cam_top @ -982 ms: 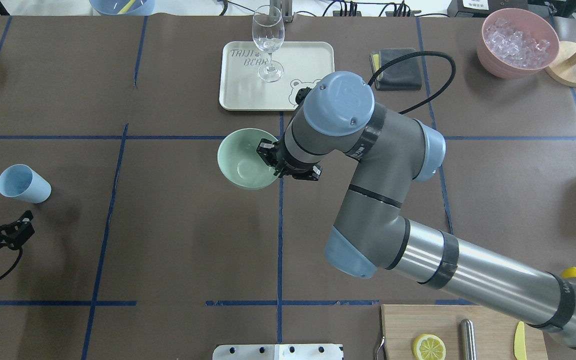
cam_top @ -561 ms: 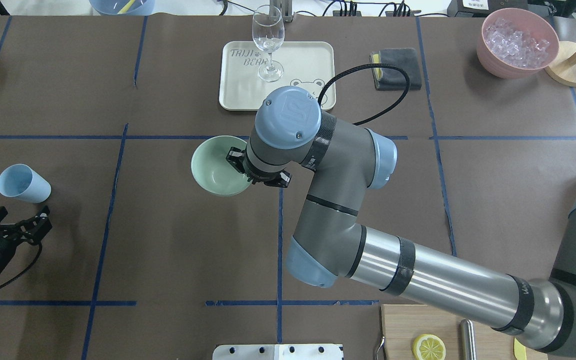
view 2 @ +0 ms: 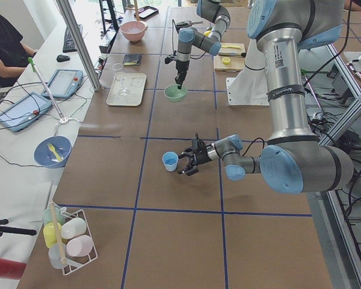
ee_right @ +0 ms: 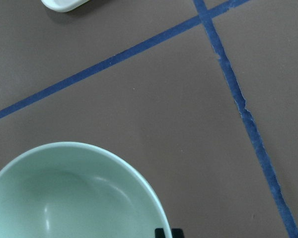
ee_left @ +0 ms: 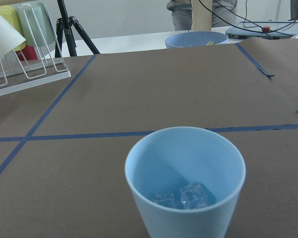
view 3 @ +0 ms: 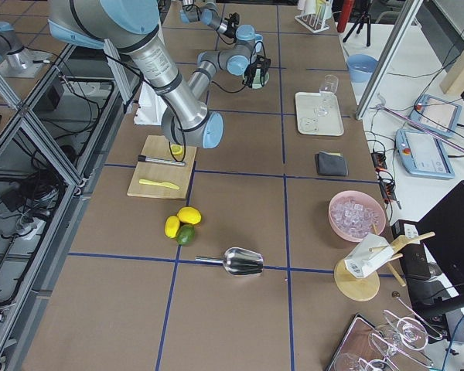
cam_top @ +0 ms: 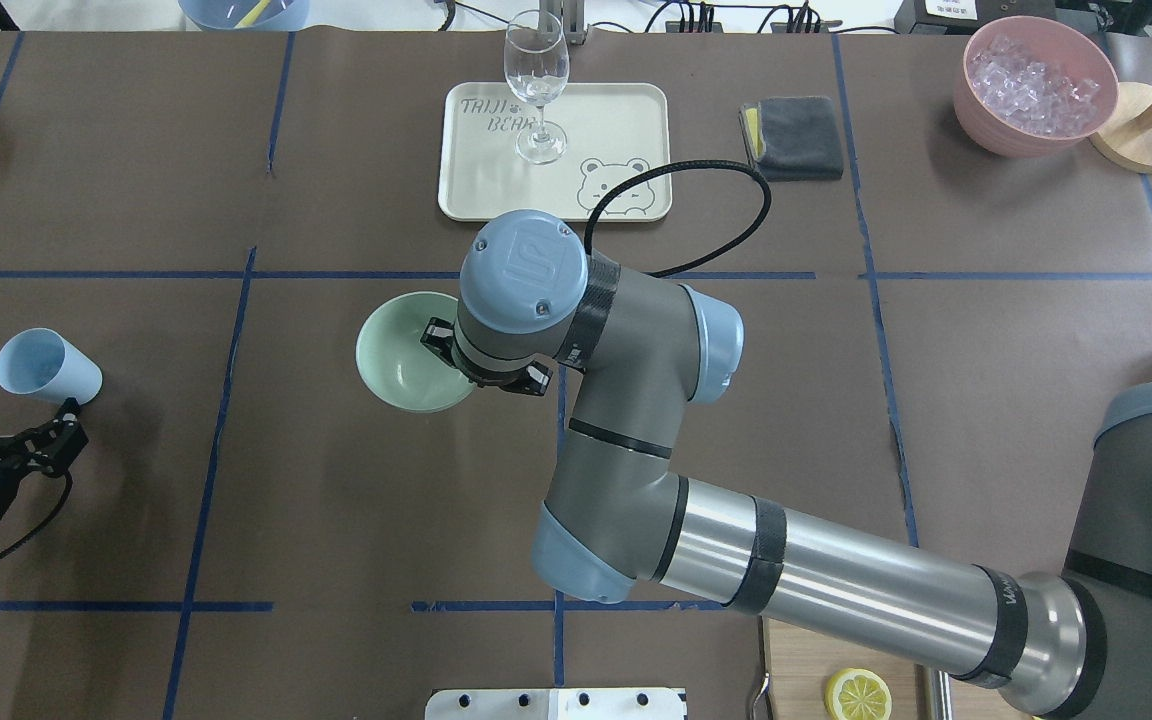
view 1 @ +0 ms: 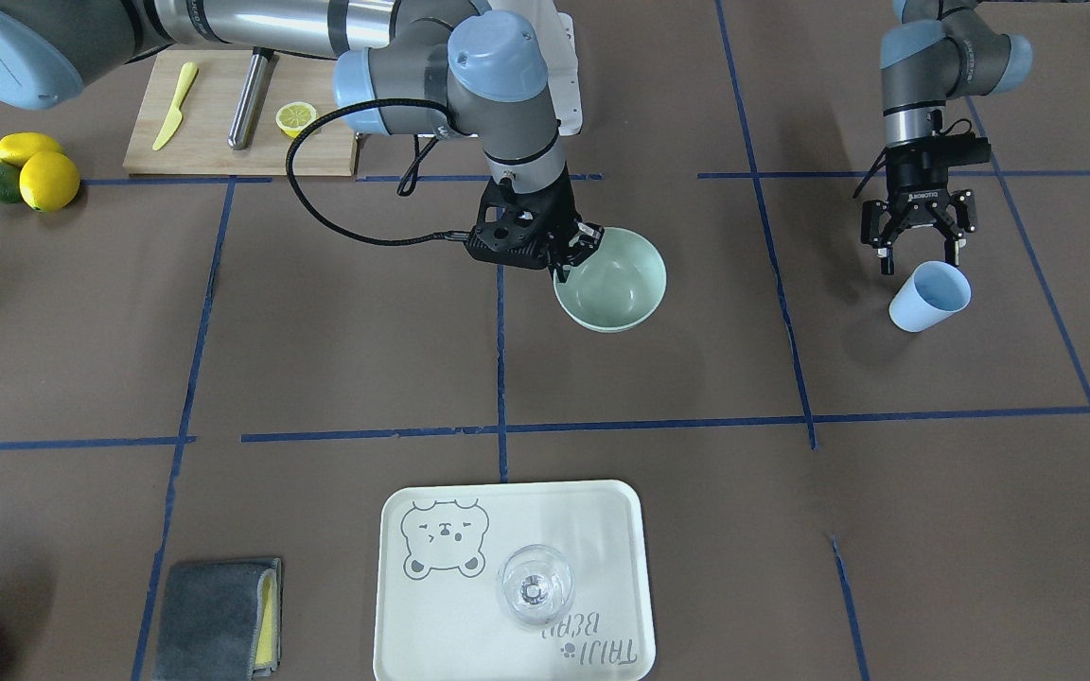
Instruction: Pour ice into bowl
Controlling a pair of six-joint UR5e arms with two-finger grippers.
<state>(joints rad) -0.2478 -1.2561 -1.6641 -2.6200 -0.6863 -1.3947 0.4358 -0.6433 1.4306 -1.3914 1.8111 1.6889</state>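
downward, right gripper (view 1: 571, 264) clamps bowl (view 1: 624, 285) at rim.

A wine glass (cam_top: 537, 88) stands on the bear tray (cam_top: 626, 115) — grey cloth (cam_top: 794, 137) just beside.

Robotics lab, brown-papered table (cam_top: 336, 500) gridded with blue tape, aluminium post (view 2: 77, 42), seated operator (view 2: 3, 42), tablets (view 2: 63, 81)
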